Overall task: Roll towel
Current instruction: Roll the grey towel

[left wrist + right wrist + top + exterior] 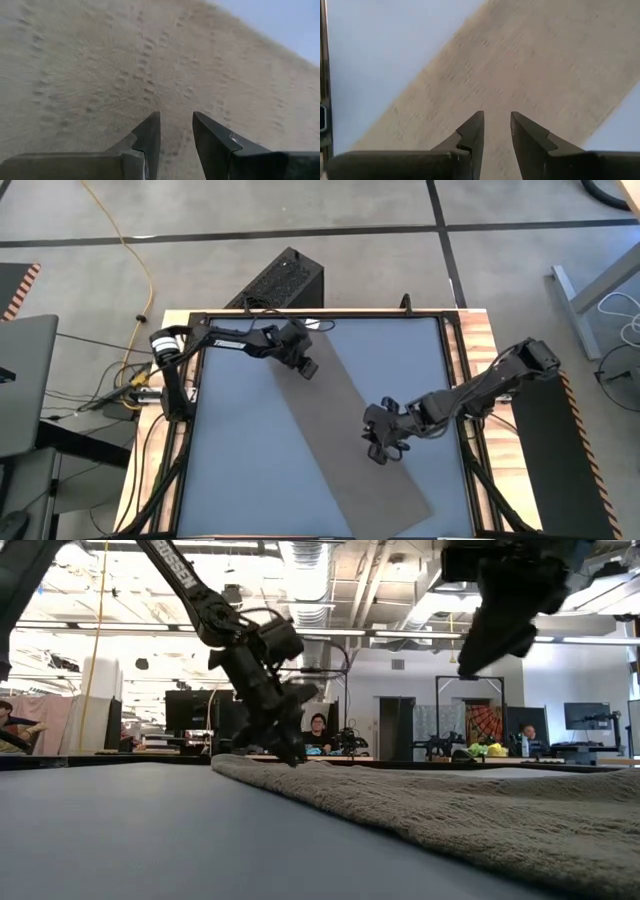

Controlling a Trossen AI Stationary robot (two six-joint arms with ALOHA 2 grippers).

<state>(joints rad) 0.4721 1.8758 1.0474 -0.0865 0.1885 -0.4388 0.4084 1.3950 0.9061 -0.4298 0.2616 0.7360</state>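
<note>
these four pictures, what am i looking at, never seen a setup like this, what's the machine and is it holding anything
It is one robot with two dark arms at a table, seen at one moment by four cameras: one overhead, one at table height, and one on each wrist looking past that arm's own fingers.

On the table lies a long grey-brown towel, flat and diagonal, not yet rolled.

The left pincer is down at the towel's far end. The right pincer hangs above the towel's middle. Both are open with a narrow gap, and neither holds anything. The people in the low view are just in the room behind.
</note>
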